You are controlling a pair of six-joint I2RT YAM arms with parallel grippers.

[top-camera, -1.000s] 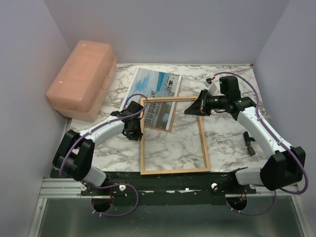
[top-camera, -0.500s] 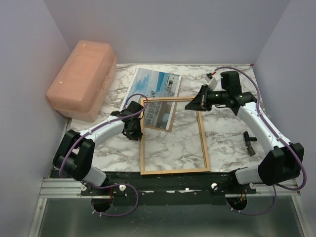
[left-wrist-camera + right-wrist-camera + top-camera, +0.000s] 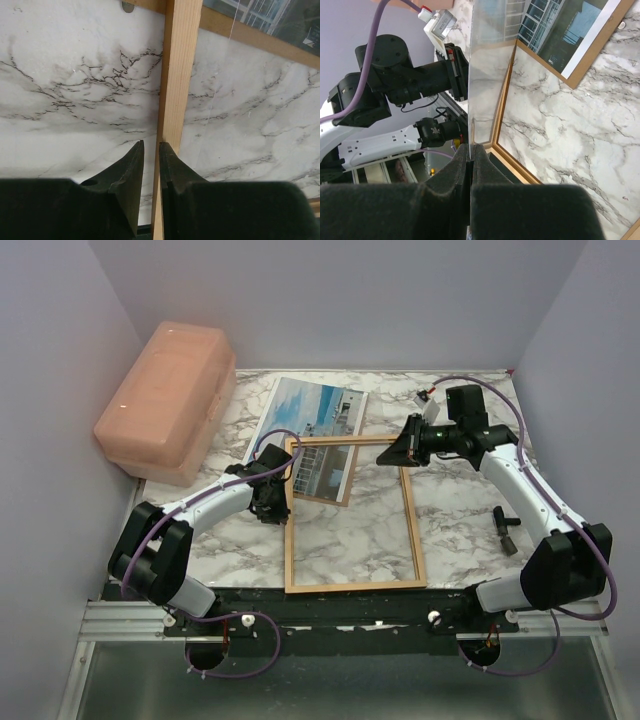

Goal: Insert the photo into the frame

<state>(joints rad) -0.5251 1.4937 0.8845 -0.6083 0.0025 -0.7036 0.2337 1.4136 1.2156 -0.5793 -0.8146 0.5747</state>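
Observation:
The orange-brown frame lies flat on the marble table. The photo lies behind it on a brown board, its near end showing inside the frame's far left corner. My left gripper is over the frame's left rail. Its jaws stand a narrow gap apart with nothing clamped, and the right fingertip lies over the rail. My right gripper hangs above the frame's far right corner. It is shut on the edge of a clear pane, which tilts up from the frame. The photo lies beyond.
A pink plastic box stands at the back left against the wall. A small black tool lies on the table right of the frame. Grey walls close in three sides. The dark table edge runs by the arm bases.
My right gripper has drawn slightly back with the pane, its elbow swinging outward. The frame's near right corner has not moved. The left arm has stayed put.

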